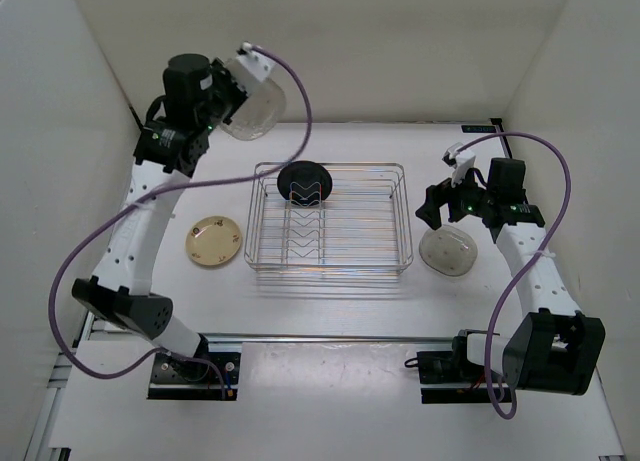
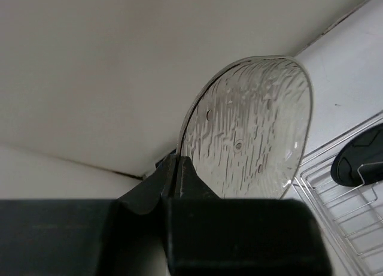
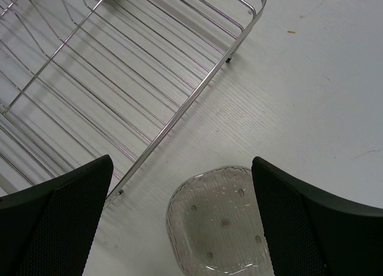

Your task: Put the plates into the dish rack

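My left gripper point(image 1: 232, 99) is raised high at the back left, shut on the rim of a translucent greyish plate point(image 1: 256, 109), which shows ribbed and upright in the left wrist view point(image 2: 248, 132). The dish rack point(image 1: 330, 217) stands mid-table with a black plate point(image 1: 305, 183) upright in its dividers. A cream-yellow speckled plate point(image 1: 213, 240) lies flat left of the rack. My right gripper point(image 1: 440, 203) is open above a second translucent plate point(image 1: 450, 251), which lies flat right of the rack and shows between the fingers point(image 3: 220, 219).
White walls enclose the table at the back and sides. The rack's corner point(image 3: 179, 108) lies close left of the right gripper. The arm bases sit at the near edge.
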Tool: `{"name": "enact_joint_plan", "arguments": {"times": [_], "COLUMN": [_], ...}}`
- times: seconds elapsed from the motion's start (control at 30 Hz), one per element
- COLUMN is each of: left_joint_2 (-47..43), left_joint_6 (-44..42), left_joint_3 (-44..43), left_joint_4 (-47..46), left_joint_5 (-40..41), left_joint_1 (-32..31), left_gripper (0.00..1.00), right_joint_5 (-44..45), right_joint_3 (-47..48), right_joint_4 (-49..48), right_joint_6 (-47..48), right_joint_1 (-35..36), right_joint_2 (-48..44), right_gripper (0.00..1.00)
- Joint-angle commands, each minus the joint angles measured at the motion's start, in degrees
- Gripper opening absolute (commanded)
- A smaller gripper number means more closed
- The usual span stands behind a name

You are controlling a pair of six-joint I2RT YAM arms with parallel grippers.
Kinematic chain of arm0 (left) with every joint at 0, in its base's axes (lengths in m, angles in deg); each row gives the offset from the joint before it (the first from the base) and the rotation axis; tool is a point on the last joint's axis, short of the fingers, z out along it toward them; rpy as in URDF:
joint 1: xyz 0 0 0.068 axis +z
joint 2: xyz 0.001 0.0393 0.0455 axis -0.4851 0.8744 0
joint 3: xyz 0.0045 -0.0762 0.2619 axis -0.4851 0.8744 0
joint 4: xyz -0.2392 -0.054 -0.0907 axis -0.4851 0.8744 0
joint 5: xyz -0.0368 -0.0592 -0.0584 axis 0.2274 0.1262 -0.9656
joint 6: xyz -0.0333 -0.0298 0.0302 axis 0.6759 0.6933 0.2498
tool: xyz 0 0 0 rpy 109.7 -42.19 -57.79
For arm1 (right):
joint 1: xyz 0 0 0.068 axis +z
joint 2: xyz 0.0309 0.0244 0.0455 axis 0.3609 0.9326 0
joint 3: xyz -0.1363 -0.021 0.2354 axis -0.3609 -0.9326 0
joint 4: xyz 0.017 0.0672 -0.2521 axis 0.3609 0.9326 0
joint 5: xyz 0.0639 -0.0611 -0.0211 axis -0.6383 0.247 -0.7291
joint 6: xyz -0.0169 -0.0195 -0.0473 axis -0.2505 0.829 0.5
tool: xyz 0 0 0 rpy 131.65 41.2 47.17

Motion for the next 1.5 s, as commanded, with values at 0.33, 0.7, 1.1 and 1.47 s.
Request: {"name": "enact_joint_plan", "arguments": {"times": [0.33,0.7,1.1,1.47], "left_joint_2": [-6.83,-5.77,0.20,4.16], "left_joint_6": [-17.18,-27.47,-29.84,-33.01], "left_joint_3": [18.61,24.41,23.72,22.30], "left_joint_4": [-3.54,-6.18,-8.28,-11.10], "left_joint_5": [12.74,14.68,12.22,10.90], "left_joint_1": [-15.38,-21.71,-25.58,-26.11], "left_gripper": [0.10,0.10,0.10,0.10], "right_joint_5": [2.49,3.55,1.17,0.12], "right_joint_3": [-0.22,0.30,0.30,-0.22], "right_joint_4": [-1.96,-1.96,-1.96,-1.96], "right_joint_6": [0.37,-0.15,-0.15,0.37], "right_joint_1": [-0.72,-0.73,-1.26,-1.26], "right_joint_2": [0.51,1.56,2.62,0.86], "right_gripper": [1.00,1.00,1.00,1.00]}}
